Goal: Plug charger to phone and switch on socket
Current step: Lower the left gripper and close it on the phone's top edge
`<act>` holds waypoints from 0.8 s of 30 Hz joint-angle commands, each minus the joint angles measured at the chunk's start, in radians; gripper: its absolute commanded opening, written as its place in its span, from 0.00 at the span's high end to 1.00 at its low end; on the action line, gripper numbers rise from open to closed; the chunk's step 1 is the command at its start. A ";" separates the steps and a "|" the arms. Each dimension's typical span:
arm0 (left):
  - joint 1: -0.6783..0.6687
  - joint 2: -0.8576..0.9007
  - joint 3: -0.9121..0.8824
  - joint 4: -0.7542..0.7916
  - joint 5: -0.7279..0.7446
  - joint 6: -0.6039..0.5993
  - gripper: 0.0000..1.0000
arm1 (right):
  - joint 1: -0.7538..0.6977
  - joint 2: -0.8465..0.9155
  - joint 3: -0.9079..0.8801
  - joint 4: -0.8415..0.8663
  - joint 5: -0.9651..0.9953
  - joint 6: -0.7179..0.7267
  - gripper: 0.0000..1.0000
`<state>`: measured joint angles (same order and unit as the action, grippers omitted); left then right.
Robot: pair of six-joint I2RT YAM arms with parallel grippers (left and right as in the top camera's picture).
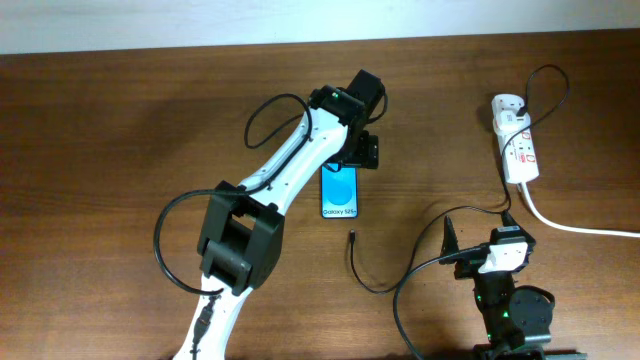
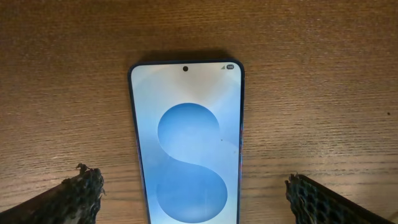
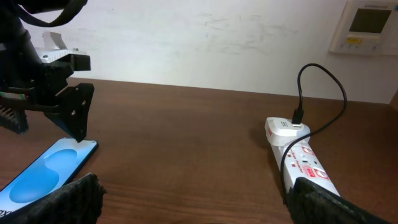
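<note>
The phone (image 1: 340, 192) lies flat mid-table with its light blue screen up. It also shows in the left wrist view (image 2: 186, 143) and the right wrist view (image 3: 46, 174). My left gripper (image 1: 360, 150) is open and hovers over the phone's far end, its fingers (image 2: 196, 199) straddling the phone without touching it. The charger's thin black cable lies loose, its plug tip (image 1: 352, 236) just below the phone. The cable loops back to a white adapter (image 3: 283, 129) in the socket (image 1: 517, 140), also in the right wrist view (image 3: 305, 165). My right gripper (image 1: 480, 240) (image 3: 193, 199) is open and empty, in front of the socket.
The socket's thick white cord (image 1: 570, 225) runs off the right edge. The black charger cable (image 1: 375, 287) curves across the table in front of my right arm. A white wall panel (image 3: 367, 25) hangs behind the table.
</note>
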<state>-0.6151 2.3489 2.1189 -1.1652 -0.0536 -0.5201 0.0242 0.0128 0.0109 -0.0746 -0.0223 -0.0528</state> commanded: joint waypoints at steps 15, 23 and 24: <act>-0.001 0.111 0.008 -0.002 0.013 -0.009 0.01 | 0.008 -0.007 -0.005 -0.005 0.008 0.001 0.02; 0.007 0.159 0.008 -0.006 0.097 -0.009 0.01 | 0.008 -0.007 -0.005 -0.005 0.008 0.001 0.02; 0.007 0.159 0.008 -0.006 0.091 -0.009 0.01 | 0.008 -0.007 -0.005 -0.005 0.008 0.001 0.02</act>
<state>-0.6132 2.4744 2.1227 -1.1694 0.0078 -0.5201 0.0242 0.0128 0.0109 -0.0746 -0.0223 -0.0532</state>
